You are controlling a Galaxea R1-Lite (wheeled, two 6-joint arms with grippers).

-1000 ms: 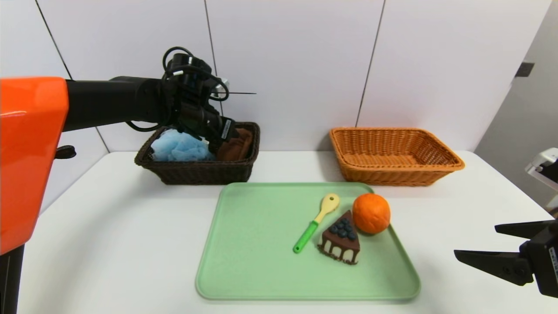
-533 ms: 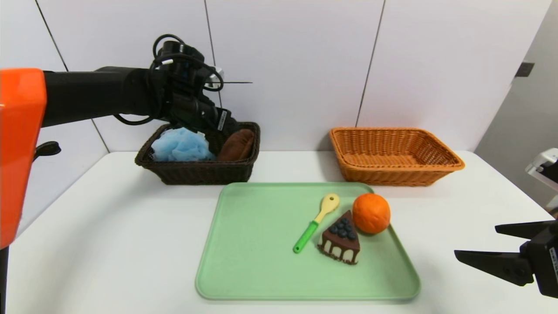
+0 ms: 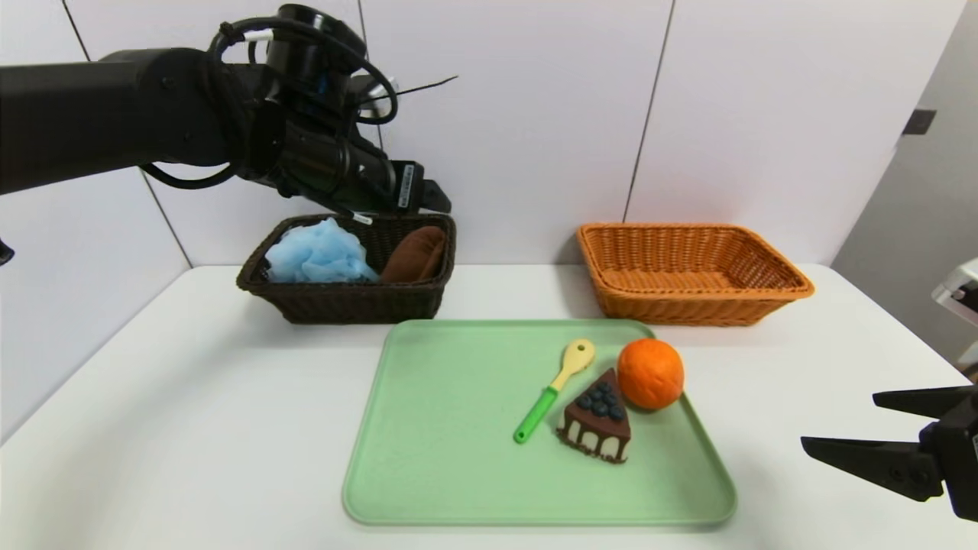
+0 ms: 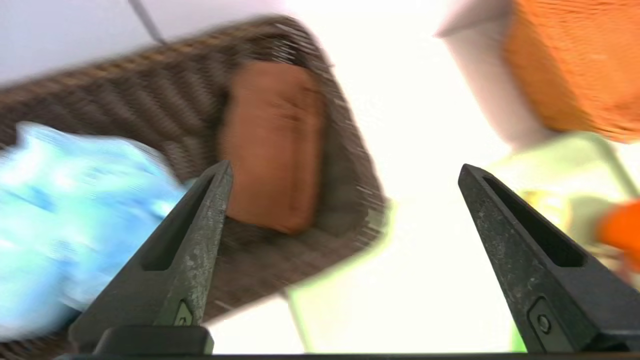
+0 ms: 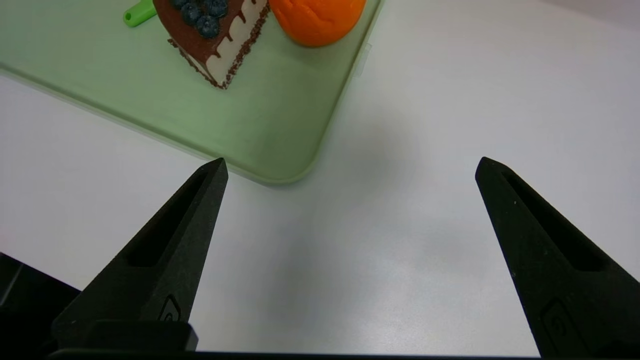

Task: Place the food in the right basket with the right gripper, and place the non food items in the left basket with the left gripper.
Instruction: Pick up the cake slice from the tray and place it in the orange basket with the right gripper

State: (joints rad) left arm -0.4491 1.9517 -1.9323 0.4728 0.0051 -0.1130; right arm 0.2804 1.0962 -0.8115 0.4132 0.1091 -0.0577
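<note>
The dark brown left basket (image 3: 351, 302) holds the light-blue bath puff (image 3: 317, 252) and the folded brown towel (image 3: 413, 256). My left gripper (image 3: 432, 200) hangs above that basket's right end, open and empty; its wrist view shows the towel (image 4: 272, 145) and the puff (image 4: 75, 210) below the left gripper (image 4: 345, 167). On the green tray (image 3: 458, 458) lie the yellow spoon (image 3: 554, 388), the cake wedge (image 3: 597, 417) and the orange (image 3: 650, 373). My right gripper (image 3: 839, 419) is open over the bare table, right of the tray. The right basket (image 3: 691, 294) is empty.
The tray's near right corner (image 5: 250, 130) lies just ahead of the right gripper (image 5: 350, 160), with the cake (image 5: 210, 35) and orange (image 5: 315, 20) beyond it. A white tiled wall stands behind both baskets. White table (image 3: 191, 397) surrounds the tray.
My left gripper has lifted out of the dark basket and risen, leaving the brown towel lying inside beside the puff. The right arm has not moved.
</note>
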